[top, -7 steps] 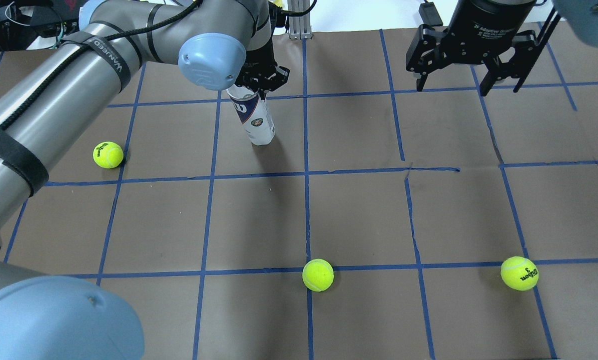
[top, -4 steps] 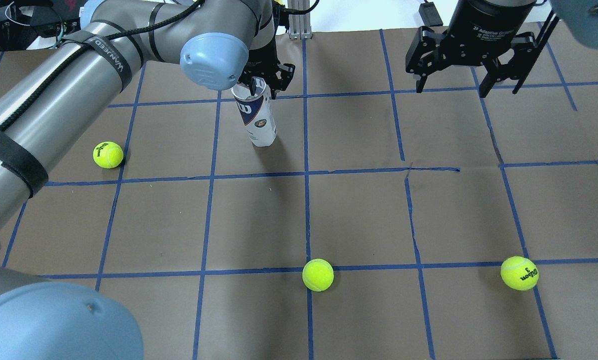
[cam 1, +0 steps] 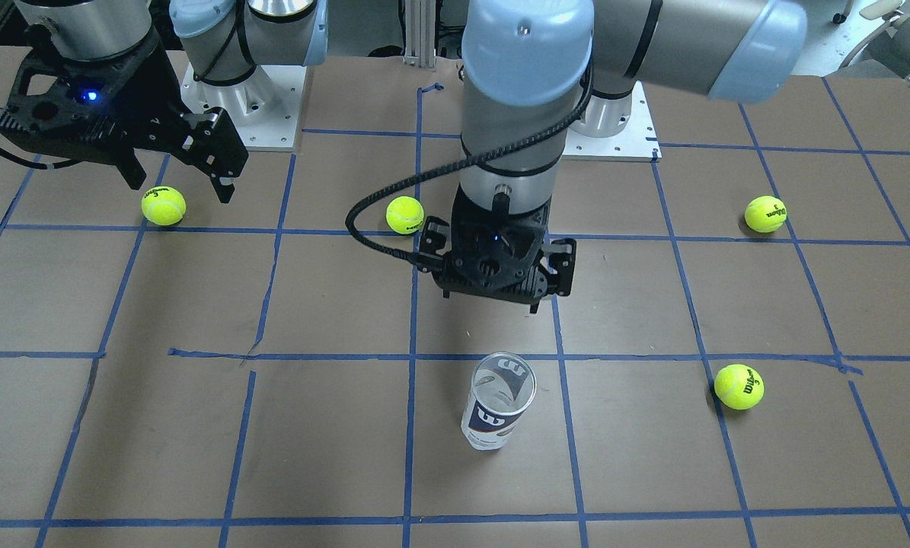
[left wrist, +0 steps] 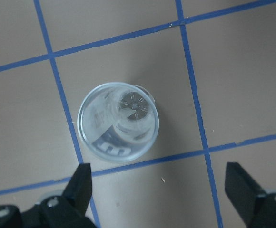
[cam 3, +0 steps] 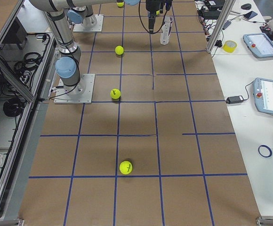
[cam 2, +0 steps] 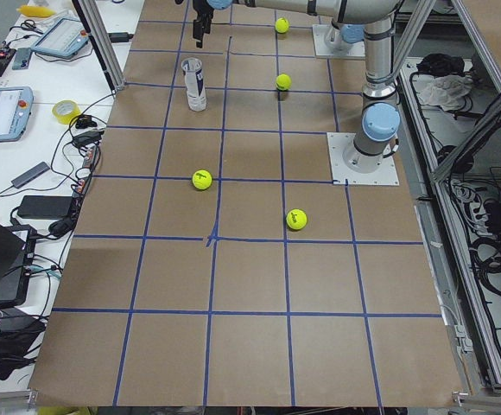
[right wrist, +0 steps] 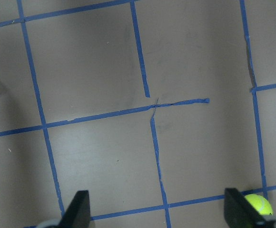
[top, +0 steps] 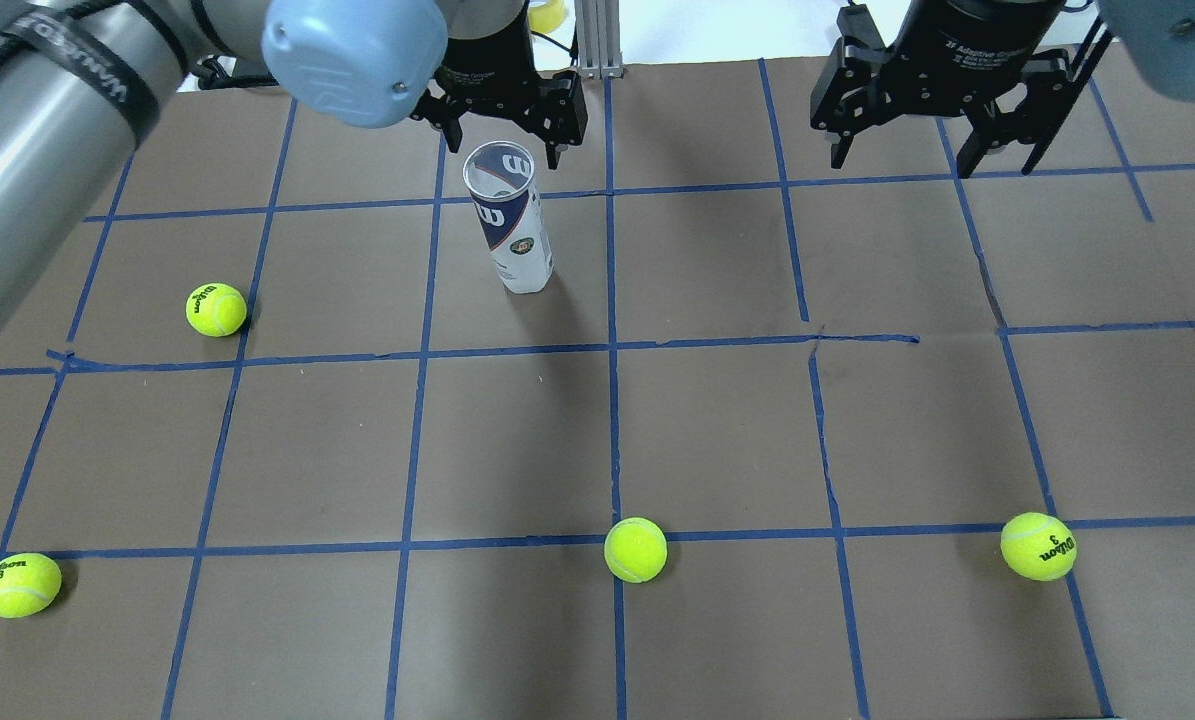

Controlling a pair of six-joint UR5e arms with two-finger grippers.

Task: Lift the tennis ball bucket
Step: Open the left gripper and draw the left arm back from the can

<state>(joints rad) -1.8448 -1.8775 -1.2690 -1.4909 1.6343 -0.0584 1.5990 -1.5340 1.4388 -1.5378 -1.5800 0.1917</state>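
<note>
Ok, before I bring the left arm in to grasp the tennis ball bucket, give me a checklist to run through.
1. The tennis ball bucket stands upright on the table: ok.
2. The bucket is open-topped and empty: ok.
3. The left end effector is open, jaws wide apart: ok.
4. The bucket is centred between its fingers: not ok. In the left wrist view it sits ahead of them and toward one side.
5. The nearest tennis ball lies apart from the bucket: ok.
6. The right end effector is open and off to the side, away from the bucket: ok.
</note>
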